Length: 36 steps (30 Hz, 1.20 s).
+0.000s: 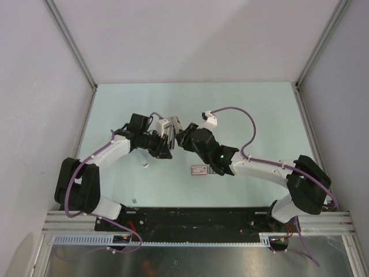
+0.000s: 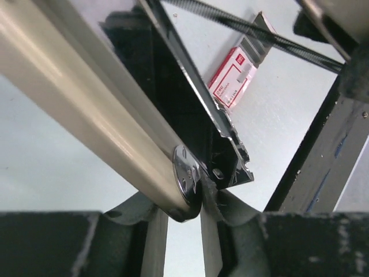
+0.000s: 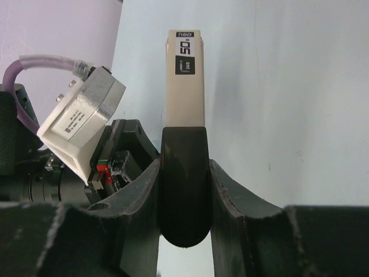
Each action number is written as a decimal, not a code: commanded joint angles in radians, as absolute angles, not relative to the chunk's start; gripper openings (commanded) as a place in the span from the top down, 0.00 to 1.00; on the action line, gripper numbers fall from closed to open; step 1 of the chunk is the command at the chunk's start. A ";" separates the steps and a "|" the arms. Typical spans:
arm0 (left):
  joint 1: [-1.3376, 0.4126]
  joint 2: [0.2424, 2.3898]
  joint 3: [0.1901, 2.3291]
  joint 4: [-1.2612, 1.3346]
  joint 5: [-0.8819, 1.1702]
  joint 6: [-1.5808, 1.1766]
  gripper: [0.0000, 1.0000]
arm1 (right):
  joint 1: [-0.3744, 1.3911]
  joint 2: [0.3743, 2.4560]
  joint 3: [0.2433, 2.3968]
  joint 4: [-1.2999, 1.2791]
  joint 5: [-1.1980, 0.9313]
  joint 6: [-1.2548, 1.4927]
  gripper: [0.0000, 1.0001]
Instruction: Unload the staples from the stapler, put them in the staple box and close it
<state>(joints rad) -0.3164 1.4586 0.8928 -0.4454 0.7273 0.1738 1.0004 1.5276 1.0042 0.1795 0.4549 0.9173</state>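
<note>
Right gripper (image 3: 183, 173) clamped on the black nose of the stapler (image 3: 184, 75), left gripper (image 2: 185, 214) pinching it at the hinge rivet. It hangs between them above the table (image 1: 259, 109), top arm and black channel splayed apart. Smart play: left anchors, right eases the top open without twisting. The red-and-white packet (image 2: 233, 78) lies on the table nearby.

Lab robot cell: white panel walls (image 1: 190, 34), aluminium rail (image 1: 63, 222), pale tabletop (image 1: 259, 115).
</note>
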 commanded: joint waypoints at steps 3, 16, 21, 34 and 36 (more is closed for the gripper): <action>-0.314 1.416 0.947 -0.423 0.721 0.214 0.77 | 1.020 1.464 1.057 0.221 0.420 0.971 1.00; -0.314 1.311 0.948 -0.421 0.444 0.426 0.95 | 1.022 1.409 0.923 0.233 0.287 0.919 1.00; -0.321 1.274 0.930 -0.393 0.304 0.560 0.97 | 1.025 1.391 0.837 0.279 0.208 0.839 1.00; -0.395 1.197 0.708 -0.153 0.053 0.838 1.00 | 1.040 1.327 0.744 0.193 0.186 0.649 1.00; -0.406 1.198 0.685 -0.128 0.027 0.870 1.00 | 1.035 1.313 0.737 0.178 0.191 0.632 1.00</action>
<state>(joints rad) -0.3840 1.2469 0.7105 -0.2928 0.1379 0.7193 1.0439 1.3701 0.7509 0.2440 0.1589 0.7242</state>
